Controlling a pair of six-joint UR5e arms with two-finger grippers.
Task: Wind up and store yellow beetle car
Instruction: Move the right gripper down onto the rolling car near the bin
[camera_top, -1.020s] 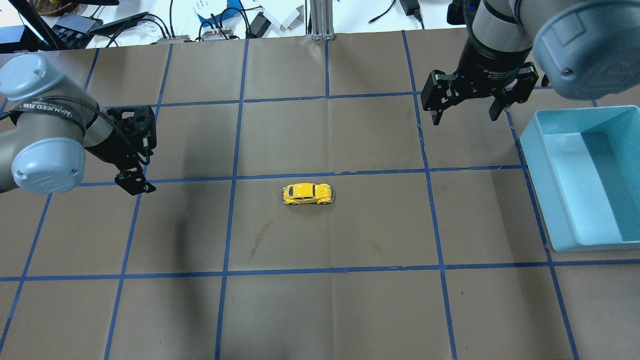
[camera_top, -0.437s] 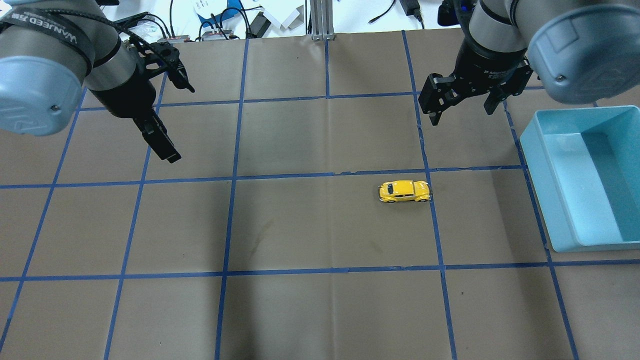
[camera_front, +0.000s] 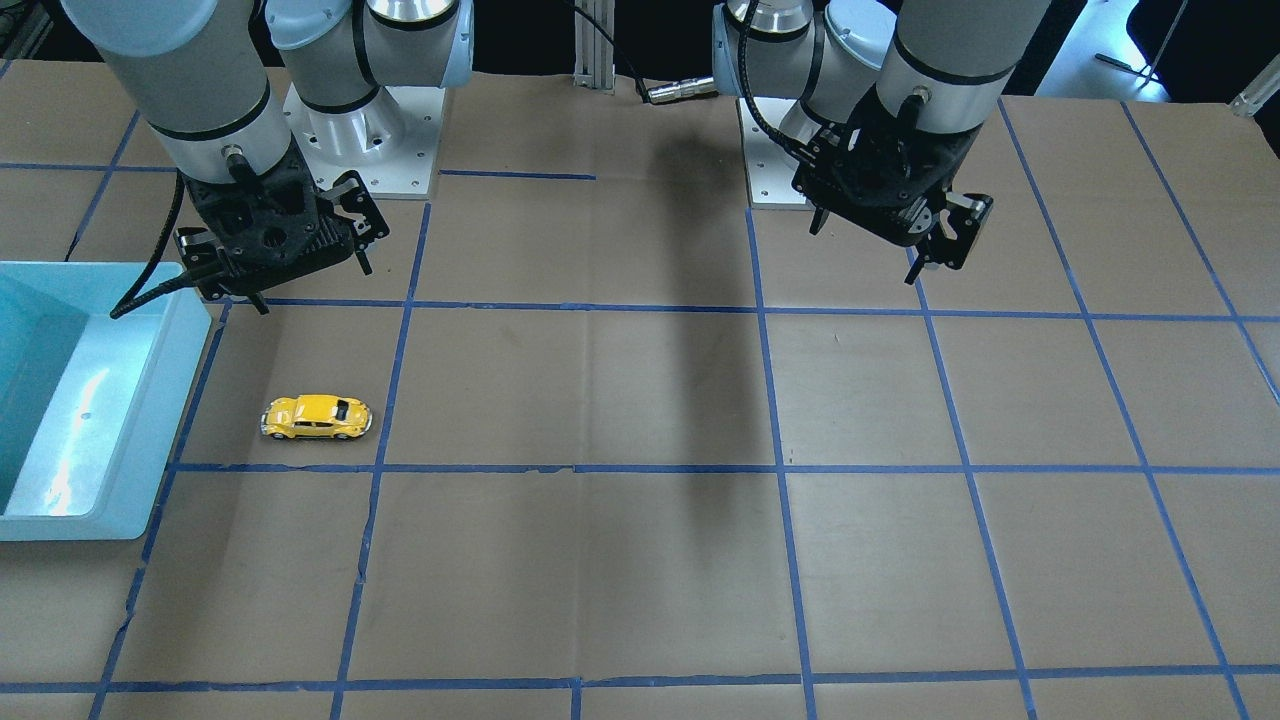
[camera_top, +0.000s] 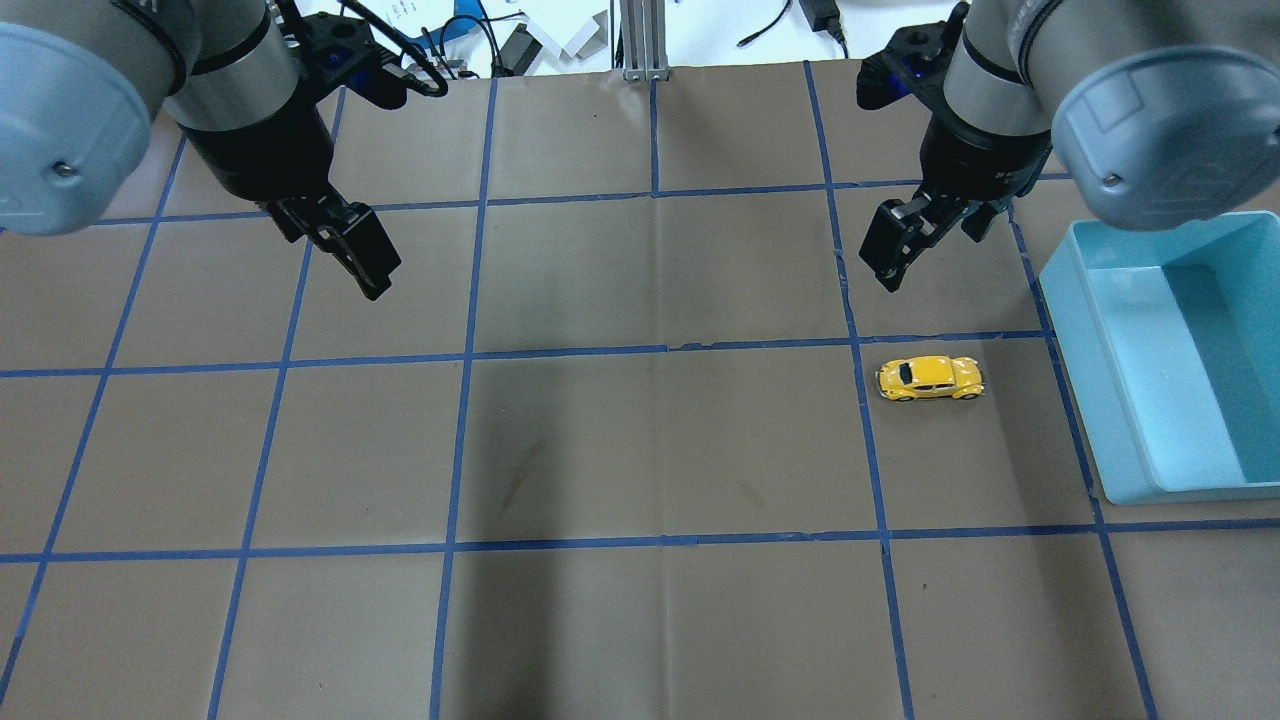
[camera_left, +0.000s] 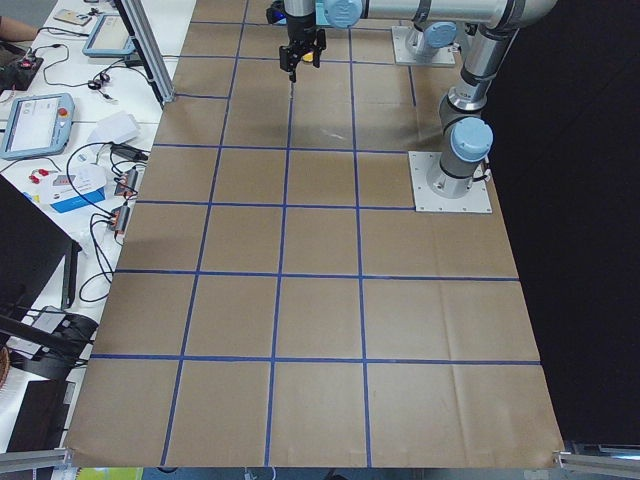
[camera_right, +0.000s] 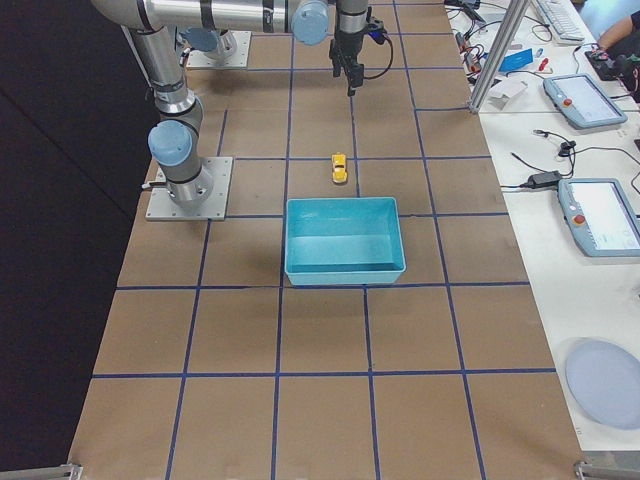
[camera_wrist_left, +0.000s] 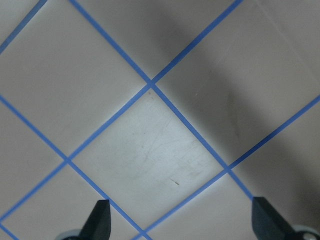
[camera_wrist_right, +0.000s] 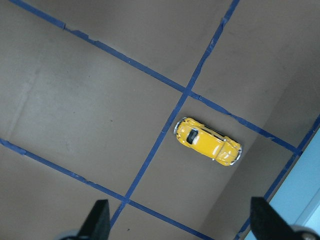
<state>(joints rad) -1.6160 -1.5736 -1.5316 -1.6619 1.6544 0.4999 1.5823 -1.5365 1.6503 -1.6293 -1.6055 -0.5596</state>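
Observation:
The yellow beetle car (camera_top: 929, 378) stands on its wheels on the brown table, a short way left of the light blue bin (camera_top: 1075, 350). It also shows in the front view (camera_front: 316, 417) and in the right wrist view (camera_wrist_right: 207, 141). My right gripper (camera_top: 930, 240) is open and empty, hanging above the table just beyond the car; the car is not between its fingertips. My left gripper (camera_top: 370, 275) is open and empty over the table's far left, and its wrist view (camera_wrist_left: 182, 225) shows only bare table and tape lines.
The bin (camera_front: 150, 420) is empty and sits well in from the table's right edge, also seen in the right side view (camera_right: 345, 272). Blue tape lines grid the brown table. Cables and devices lie beyond the far edge (camera_top: 450, 50).
The car has rolled right from the table's middle to near the bin. My left arm has lifted and swung toward the far side. My right gripper has turned.

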